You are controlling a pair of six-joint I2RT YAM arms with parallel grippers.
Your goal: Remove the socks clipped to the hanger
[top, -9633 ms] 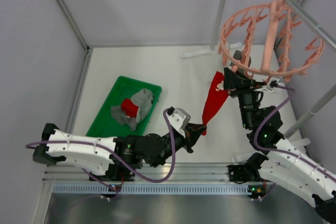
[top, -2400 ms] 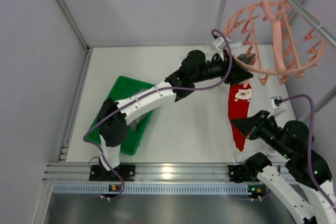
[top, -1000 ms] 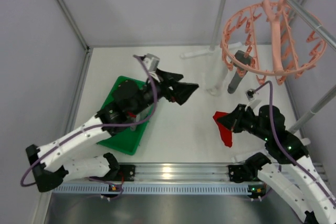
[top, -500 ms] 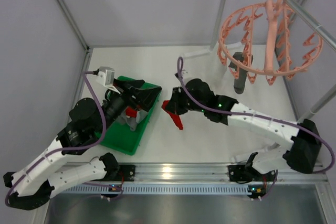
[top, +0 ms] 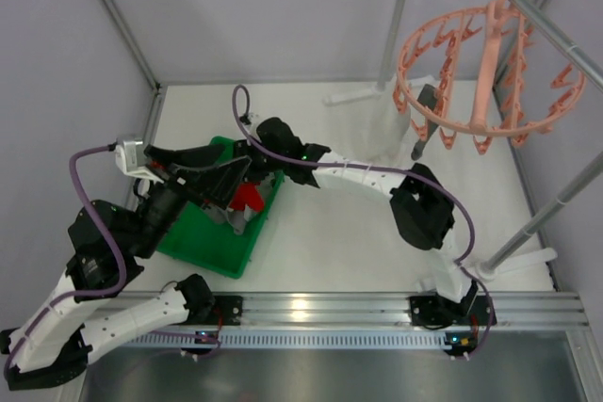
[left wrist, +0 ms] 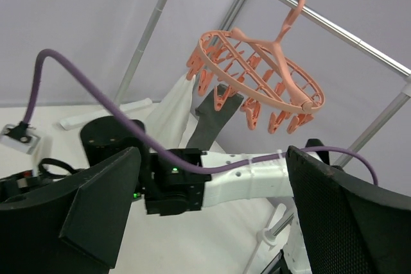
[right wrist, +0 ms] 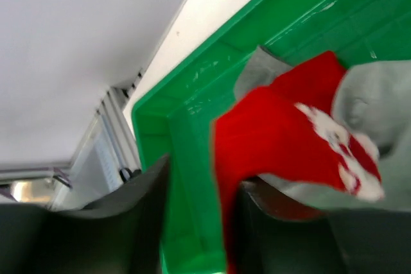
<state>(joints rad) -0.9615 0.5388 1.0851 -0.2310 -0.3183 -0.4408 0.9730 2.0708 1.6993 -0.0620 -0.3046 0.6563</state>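
The red sock point(right wrist: 276, 139) lay over grey socks point(right wrist: 372, 104) inside the green tray point(right wrist: 192, 158), and its end was between the parted fingers of the right gripper point(right wrist: 202, 184). I saw a dark grey sock point(left wrist: 212, 110) and a white sock point(left wrist: 172, 110) clipped on the hanger point(left wrist: 257, 68). The left gripper point(left wrist: 215, 178) was wide open and faced the hanger.

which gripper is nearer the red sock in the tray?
Right. The right gripper hangs directly over the red sock in the green tray; the left gripper is raised higher, facing the hanger.
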